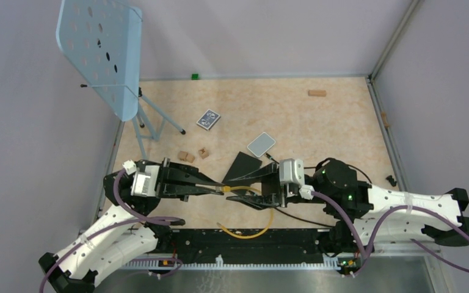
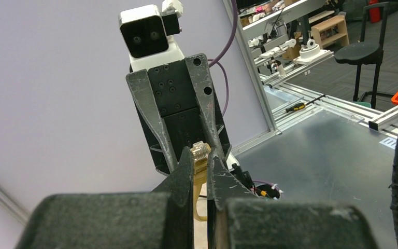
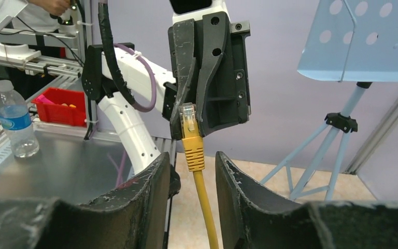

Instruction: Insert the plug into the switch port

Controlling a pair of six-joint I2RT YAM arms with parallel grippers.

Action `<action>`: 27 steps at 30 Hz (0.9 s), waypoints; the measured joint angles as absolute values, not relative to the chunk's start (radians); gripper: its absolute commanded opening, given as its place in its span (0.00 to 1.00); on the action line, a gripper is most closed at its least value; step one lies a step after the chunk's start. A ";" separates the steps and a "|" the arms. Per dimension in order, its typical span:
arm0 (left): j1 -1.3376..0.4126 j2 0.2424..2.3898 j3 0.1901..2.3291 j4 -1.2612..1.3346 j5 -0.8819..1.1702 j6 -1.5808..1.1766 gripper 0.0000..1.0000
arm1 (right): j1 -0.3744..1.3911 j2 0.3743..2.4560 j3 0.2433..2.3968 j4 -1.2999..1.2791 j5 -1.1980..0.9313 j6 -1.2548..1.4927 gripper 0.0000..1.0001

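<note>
So, biggest stuff first: the pale chipboard table [image 1: 317, 140] is walled in on three sides, and a light-blue perforated music stand [image 1: 101, 55] is parked up at 10 o'clock in the far corner.

The two arms are brought together nose to nose near the front edge. The left gripper [image 2: 201, 155] is seen clamped tight on the plug [image 3: 188, 118], with the yellow boot poking out past its fingers. The right gripper [image 3: 192, 155] is held with its jaws apart. The yellow cable [image 1: 253, 231] runs down through that gap with daylight on both sides, so nothing is being squeezed there. The slack is hanging in a loop at 5 o'clock from the plug.

The flat black box [image 1: 242, 166] is lying just past the fingertips, at roughly 1 o'clock from the plug and apart from it. The switch port itself can't be made out from above, tbh.

A grey-blue rounded card [image 1: 261, 144] is found right at the box's 1 o'clock corner, and a patterned playing card [image 1: 208, 119] sits at 11 o'clock, well apart. A few small wooden blocks [image 1: 186, 157] are scattered at 9 o'clock of the box, and a tiny green cube [image 1: 194, 76] is tucked against the back wall.
</note>
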State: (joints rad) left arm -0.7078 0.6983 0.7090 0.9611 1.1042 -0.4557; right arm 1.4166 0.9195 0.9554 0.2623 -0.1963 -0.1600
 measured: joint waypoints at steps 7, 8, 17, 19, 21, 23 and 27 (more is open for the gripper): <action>-0.713 0.702 0.709 0.984 1.108 -0.466 0.00 | 1.417 0.925 0.953 0.297 -0.200 -0.154 0.36; -0.714 0.703 0.709 0.986 1.108 -0.467 0.00 | 1.417 0.925 0.948 0.303 -0.200 -0.154 0.36; -0.717 0.704 0.709 1.002 1.108 -0.471 0.00 | 1.417 0.930 0.929 0.307 -0.206 -0.152 0.12; -0.719 0.703 0.709 1.003 1.109 -0.473 0.00 | 1.417 0.930 0.927 0.312 -0.207 -0.153 0.00; -0.721 0.701 0.709 1.004 1.111 -0.476 0.14 | 1.417 0.930 0.921 0.321 -0.208 -0.146 0.00; -0.721 0.698 0.709 0.999 1.109 -0.476 0.50 | 1.417 0.929 0.916 0.329 -0.207 -0.145 0.00; -0.722 0.669 0.701 0.935 1.050 -0.437 0.96 | 1.418 0.921 0.912 0.307 -0.152 -0.146 0.00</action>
